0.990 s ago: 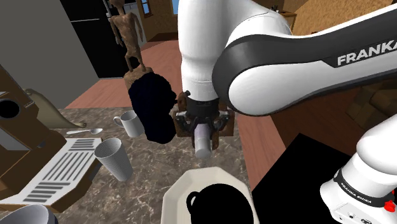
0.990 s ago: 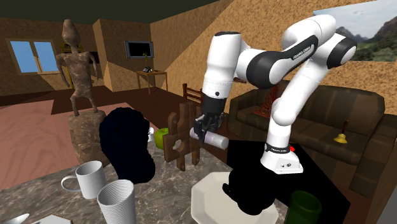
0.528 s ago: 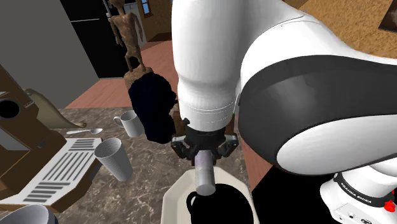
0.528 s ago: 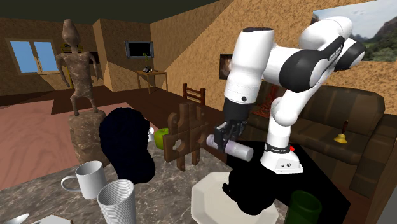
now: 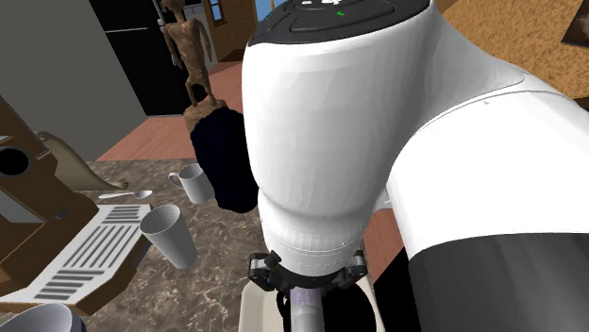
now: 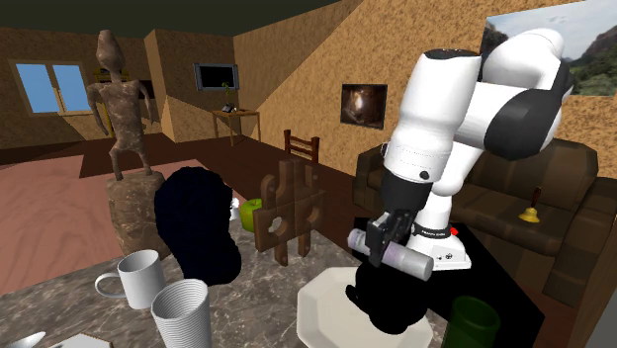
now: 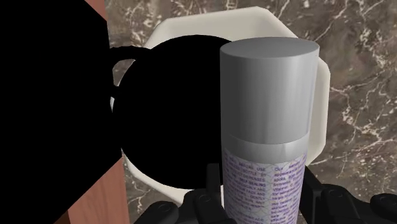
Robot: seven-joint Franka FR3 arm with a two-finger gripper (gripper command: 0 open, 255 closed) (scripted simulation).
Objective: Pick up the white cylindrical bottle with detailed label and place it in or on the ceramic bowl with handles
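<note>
A grey-capped cylindrical bottle (image 7: 267, 127) with a white label in fine purple print is clasped between my black fingers (image 7: 203, 198). My gripper (image 6: 382, 237) is shut on the bottle (image 6: 402, 260), which lies roughly level, just above a black bowl (image 6: 391, 302) with a loop handle. The bowl (image 7: 172, 108) rests on a white octagonal plate (image 7: 318, 83), and the bottle's cap points sideways over its rim. In the shoulder view the gripper (image 5: 304, 281) and bottle (image 5: 307, 307) hang under the big white arm, over the plate (image 5: 250, 304).
A wooden rack (image 6: 287, 210) and a green apple (image 6: 249, 210) stand behind the plate. A white mug (image 6: 143, 275), a ribbed cup (image 6: 181, 311) and a tall black shape (image 6: 198, 222) stand on the marble top. A green cup (image 6: 473, 321) is near the stand.
The arm has swung away from the wooden rack and lowered, carrying the bottle from beside the rack to just over the black bowl. The grip has not changed.
</note>
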